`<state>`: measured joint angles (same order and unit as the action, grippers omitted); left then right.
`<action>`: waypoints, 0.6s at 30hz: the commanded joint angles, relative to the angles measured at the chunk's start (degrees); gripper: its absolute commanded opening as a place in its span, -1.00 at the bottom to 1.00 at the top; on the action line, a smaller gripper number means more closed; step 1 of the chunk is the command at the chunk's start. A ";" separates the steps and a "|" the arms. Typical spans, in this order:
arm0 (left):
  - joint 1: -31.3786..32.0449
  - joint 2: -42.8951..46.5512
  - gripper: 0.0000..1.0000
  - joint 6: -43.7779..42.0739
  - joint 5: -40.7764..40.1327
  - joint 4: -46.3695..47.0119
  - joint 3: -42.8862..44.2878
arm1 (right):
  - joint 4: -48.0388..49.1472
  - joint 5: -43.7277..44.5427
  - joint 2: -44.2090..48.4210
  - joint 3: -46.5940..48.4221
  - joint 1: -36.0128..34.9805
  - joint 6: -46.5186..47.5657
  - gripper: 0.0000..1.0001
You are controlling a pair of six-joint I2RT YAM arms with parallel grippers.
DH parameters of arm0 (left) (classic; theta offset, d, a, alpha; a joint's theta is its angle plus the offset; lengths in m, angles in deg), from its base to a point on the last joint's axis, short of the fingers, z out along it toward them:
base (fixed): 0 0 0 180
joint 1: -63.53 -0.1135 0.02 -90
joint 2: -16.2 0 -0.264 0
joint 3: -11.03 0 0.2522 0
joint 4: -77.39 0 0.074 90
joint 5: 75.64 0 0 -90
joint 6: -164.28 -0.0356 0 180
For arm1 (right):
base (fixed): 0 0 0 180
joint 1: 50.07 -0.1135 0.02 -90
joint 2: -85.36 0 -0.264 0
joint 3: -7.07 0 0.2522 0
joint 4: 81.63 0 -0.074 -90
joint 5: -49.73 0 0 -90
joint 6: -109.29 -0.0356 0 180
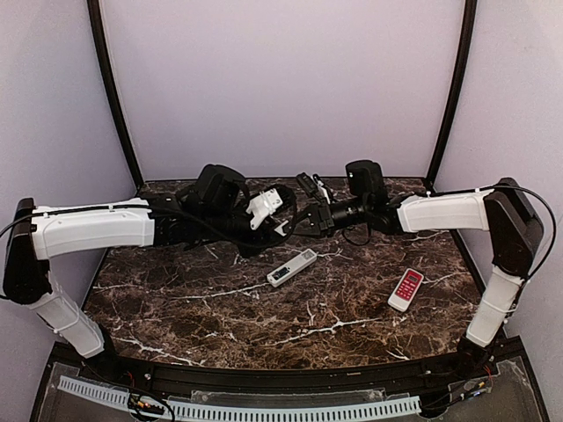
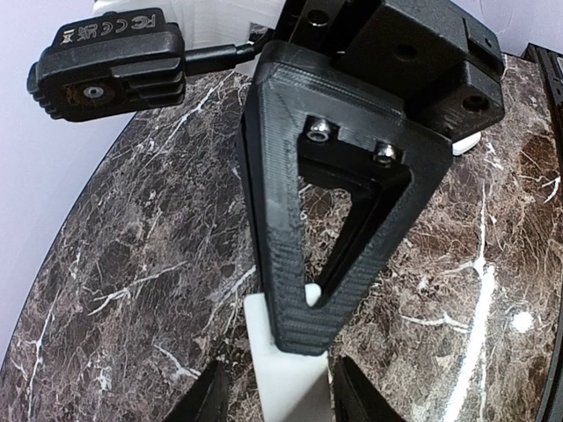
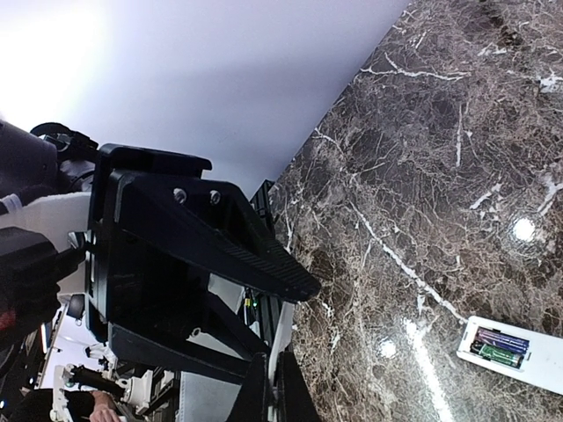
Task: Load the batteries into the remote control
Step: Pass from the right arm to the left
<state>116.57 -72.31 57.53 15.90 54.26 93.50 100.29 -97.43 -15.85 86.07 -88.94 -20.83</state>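
The white remote control (image 1: 292,266) lies on the marble table, mid-centre. In the right wrist view its end (image 3: 538,365) shows an open bay holding two batteries (image 3: 500,345), one bluish and one green. Both grippers meet above the back of the table. My right gripper (image 3: 278,397) is shut on a small white cover piece (image 2: 286,378), which it shows edge-on as a thin white strip. My left gripper (image 2: 283,403) is open, its jaws standing on either side of that cover with a gap at the left. The right gripper's black finger (image 2: 308,316) overlaps the cover's top.
A shorter red-and-white remote (image 1: 405,289) lies to the right of the white one. The table (image 1: 220,308) is dark veined marble with a straight back edge. Lavender walls and black frame posts enclose it.
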 commanded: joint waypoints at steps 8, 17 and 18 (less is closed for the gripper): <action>0.98 -2.21 -0.45 -1.12 -1.76 -3.53 3.13 | 1.35 -0.59 -1.18 1.39 -0.46 -1.11 -1.00; 0.88 -0.81 -0.80 0.99 -2.92 -3.50 1.57 | 1.47 -1.20 0.14 -0.41 5.77 -0.35 -0.24; 0.82 -0.31 -0.81 1.52 -2.76 -3.43 0.94 | 0.12 -0.59 0.08 -0.32 7.54 0.99 -0.19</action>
<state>117.22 -74.58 57.37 13.57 52.29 95.29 100.77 -98.50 -16.22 86.07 -87.24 -21.66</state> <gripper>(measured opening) 0.228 0.366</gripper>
